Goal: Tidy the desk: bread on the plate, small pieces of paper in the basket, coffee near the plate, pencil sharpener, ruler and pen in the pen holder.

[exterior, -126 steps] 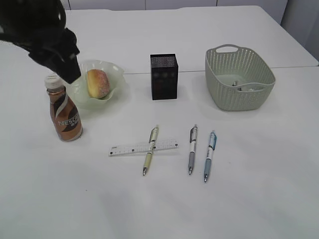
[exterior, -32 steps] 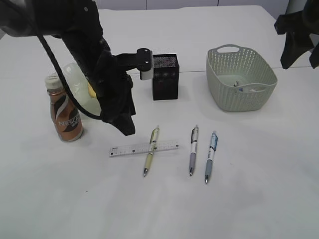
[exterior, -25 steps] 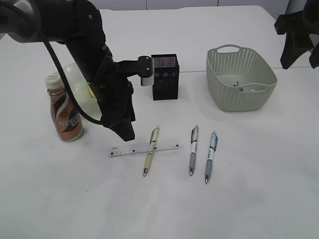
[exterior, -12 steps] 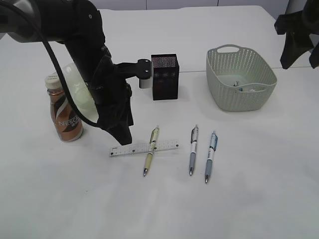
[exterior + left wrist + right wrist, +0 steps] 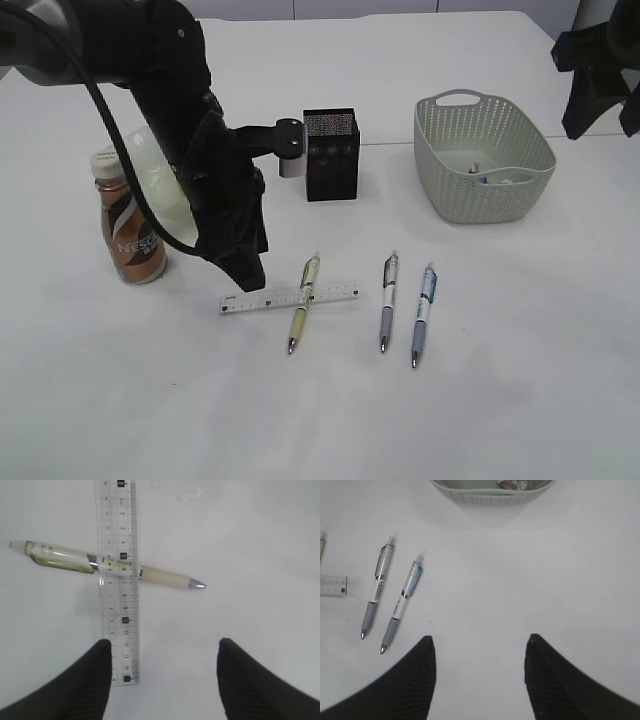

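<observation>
White desk (image 5: 500,400) in our exterior view: our left gripper (image 5: 248,272) hovers at the ruler's (image 5: 290,297) nine o'clock end; the pen holder (image 5: 330,153) stands at twelve o'clock of it. From our left wrist, parted fingers (image 5: 85,680) straddle the ruler's near end, grasping nothing; a yellow pen (image 5: 105,565) lies under it. From our right wrist, released fingers (image 5: 560,680) hang over bare desk, two pens (image 5: 390,600) at ten o'clock

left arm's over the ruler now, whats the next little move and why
Probably lower the open left gripper and shift it so the ruler sits between the fingers. Only its end is near the left finger, and it lies across the cream pen, so close on the free end.
</observation>
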`<state>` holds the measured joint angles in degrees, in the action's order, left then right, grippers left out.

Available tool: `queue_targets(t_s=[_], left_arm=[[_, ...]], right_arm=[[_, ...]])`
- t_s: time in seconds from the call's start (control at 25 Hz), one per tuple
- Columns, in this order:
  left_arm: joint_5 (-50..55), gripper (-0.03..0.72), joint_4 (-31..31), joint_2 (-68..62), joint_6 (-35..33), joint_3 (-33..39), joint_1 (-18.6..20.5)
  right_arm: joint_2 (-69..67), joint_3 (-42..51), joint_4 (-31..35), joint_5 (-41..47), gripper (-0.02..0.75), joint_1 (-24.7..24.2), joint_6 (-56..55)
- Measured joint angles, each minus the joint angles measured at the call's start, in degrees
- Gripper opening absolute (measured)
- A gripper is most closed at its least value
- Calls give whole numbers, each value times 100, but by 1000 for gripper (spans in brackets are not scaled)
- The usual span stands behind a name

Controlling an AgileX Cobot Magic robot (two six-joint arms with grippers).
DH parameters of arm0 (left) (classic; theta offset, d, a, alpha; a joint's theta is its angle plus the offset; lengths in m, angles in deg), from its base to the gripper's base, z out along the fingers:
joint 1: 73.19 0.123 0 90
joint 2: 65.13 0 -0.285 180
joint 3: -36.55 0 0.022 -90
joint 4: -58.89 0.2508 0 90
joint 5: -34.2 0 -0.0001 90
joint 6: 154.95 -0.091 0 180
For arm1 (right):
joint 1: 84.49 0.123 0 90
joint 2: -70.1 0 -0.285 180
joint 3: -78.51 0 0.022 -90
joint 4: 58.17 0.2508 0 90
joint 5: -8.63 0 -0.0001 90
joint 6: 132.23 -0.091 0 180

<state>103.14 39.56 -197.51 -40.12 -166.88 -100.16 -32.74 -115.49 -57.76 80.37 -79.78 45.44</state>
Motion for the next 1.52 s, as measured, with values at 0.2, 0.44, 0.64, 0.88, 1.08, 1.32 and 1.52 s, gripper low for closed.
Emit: queue_targets(t_s=[0.2, 0.44, 0.64, 0.88, 1.08, 1.32, 1.52], left_arm=[[0, 477, -26, 0, 0, 0, 0], [-92, 476, -40, 0, 0, 0, 0], [-642, 476, -352, -40, -5, 0, 0], [-864, 476, -538, -371, -5, -12, 0], [-954, 476, -538, -632, -5, -12, 0], [-1033, 476, -538, -855, -5, -12, 0], [-1153, 476, -528, -919, -5, -12, 0]], right_arm=[[0, 0, 0, 0, 447, 0, 23], [0, 0, 0, 0, 447, 0, 34], [0, 0, 0, 0, 447, 0, 34], [0, 0, 0, 0, 447, 0, 34], [0, 0, 0, 0, 447, 0, 46], [0, 0, 0, 0, 447, 0, 56], [0, 0, 0, 0, 447, 0, 56]])
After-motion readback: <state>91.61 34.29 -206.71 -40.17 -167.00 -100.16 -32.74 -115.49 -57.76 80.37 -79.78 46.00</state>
